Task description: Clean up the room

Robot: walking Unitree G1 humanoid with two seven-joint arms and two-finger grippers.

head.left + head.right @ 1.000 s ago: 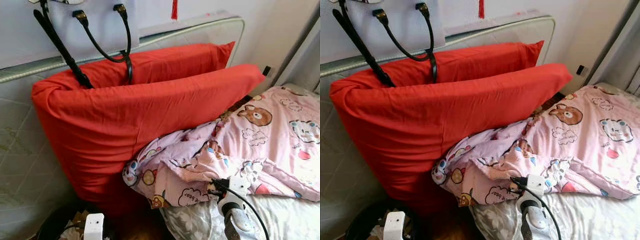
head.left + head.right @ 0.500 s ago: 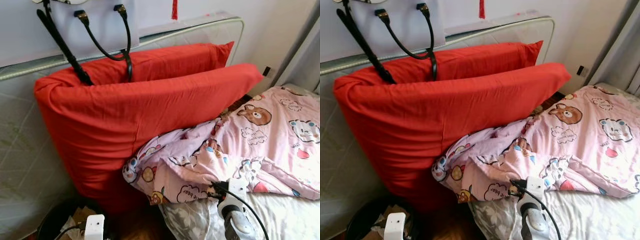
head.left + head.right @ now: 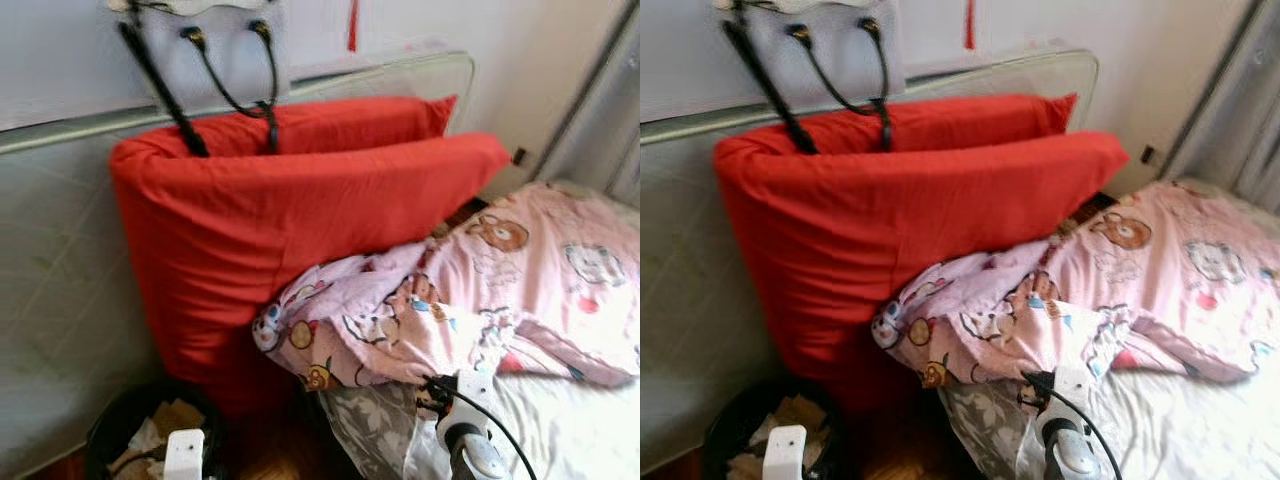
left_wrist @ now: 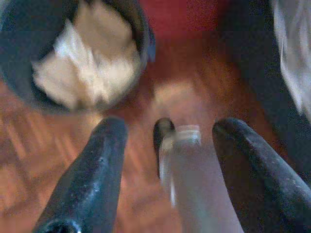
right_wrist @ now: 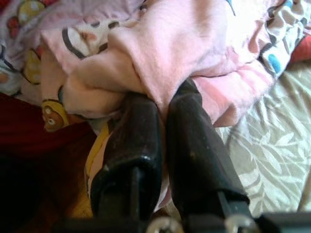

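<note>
Evidently the right gripper point(image 5: 163, 109) has its black fingers pressed nearly together on a fold of the soft pink cartoon-print quilt point(image 3: 520, 280), a grip suited to dragging limp fabric flat across the leaf-patterned sheet point(image 3: 560, 430). The quilt lies bunched at about four o'clock from the plump red pillows point(image 3: 300, 220). The left gripper point(image 4: 167, 145) hangs spread and empty above the wooden floor beside the round dark bin point(image 4: 141, 29) of crumpled paper.

Soft fleecy cloth blanket point(image 3: 470, 300) beside smooth matt cloth red pillow point(image 3: 300, 230).
</note>
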